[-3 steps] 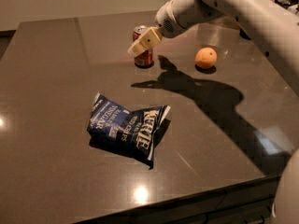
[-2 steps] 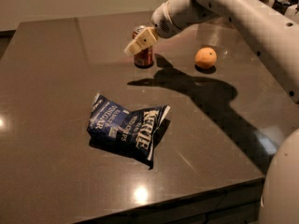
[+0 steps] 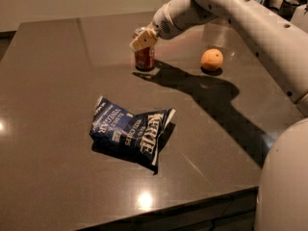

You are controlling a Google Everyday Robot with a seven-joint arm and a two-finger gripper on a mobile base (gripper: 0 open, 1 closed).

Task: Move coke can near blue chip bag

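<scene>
The coke can point(image 3: 144, 57) stands upright at the far middle of the dark table point(image 3: 53, 81). It is red with a silver top. My gripper point(image 3: 143, 40) reaches in from the upper right and sits at the can's top, its beige fingers point(image 3: 143, 41) covering the upper part of the can. The blue chip bag point(image 3: 130, 134) lies crumpled nearer the table's front, well apart from the can, with white lettering facing up.
A round orange fruit point(image 3: 211, 59) sits to the right of the can. My white arm point(image 3: 250, 18) crosses the upper right of the view and casts a shadow on the table. The table's front edge point(image 3: 159, 211) runs along the bottom.
My gripper has come down slightly onto the can's top. The can has shifted slightly left; the bag and the fruit have not moved.
</scene>
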